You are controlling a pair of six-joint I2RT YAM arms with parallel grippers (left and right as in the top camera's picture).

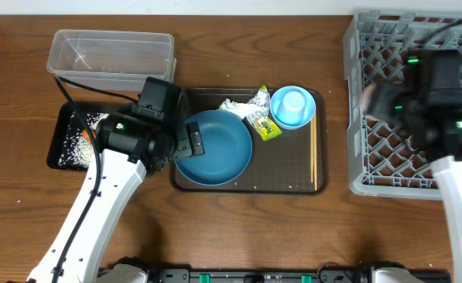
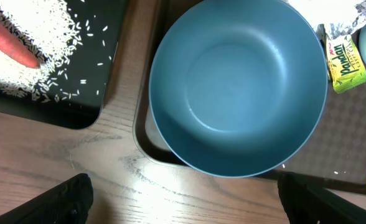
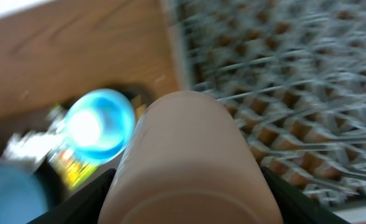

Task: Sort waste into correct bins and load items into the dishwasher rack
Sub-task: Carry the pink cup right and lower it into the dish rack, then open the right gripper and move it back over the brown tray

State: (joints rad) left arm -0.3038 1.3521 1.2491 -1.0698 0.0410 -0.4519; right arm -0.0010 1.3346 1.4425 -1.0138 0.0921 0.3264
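Observation:
My right gripper [image 3: 186, 202] is opening around a pale cup [image 3: 186, 155] that fills the right wrist view. It hangs blurred over the left part of the grey dishwasher rack [image 1: 396, 47]. My left gripper [image 2: 189, 208] stands open over the left rim of the dark blue plate [image 2: 239, 87], touching nothing. The plate lies on the brown tray [image 1: 294, 177] with the light blue bowl [image 1: 292, 106], a white tissue [image 1: 232, 105], a silver and yellow-green wrapper [image 1: 262, 119] and chopsticks [image 1: 313, 149]. Rice [image 2: 40, 37] and a carrot [image 2: 9, 40] lie in the black tray [image 1: 64, 153].
The clear tub [image 1: 109, 51] stands behind the black tray at the back left. A black cable [image 1: 82, 90] runs from the left arm across the tub's front. The rack's near wall [image 1: 388, 187] faces the right arm.

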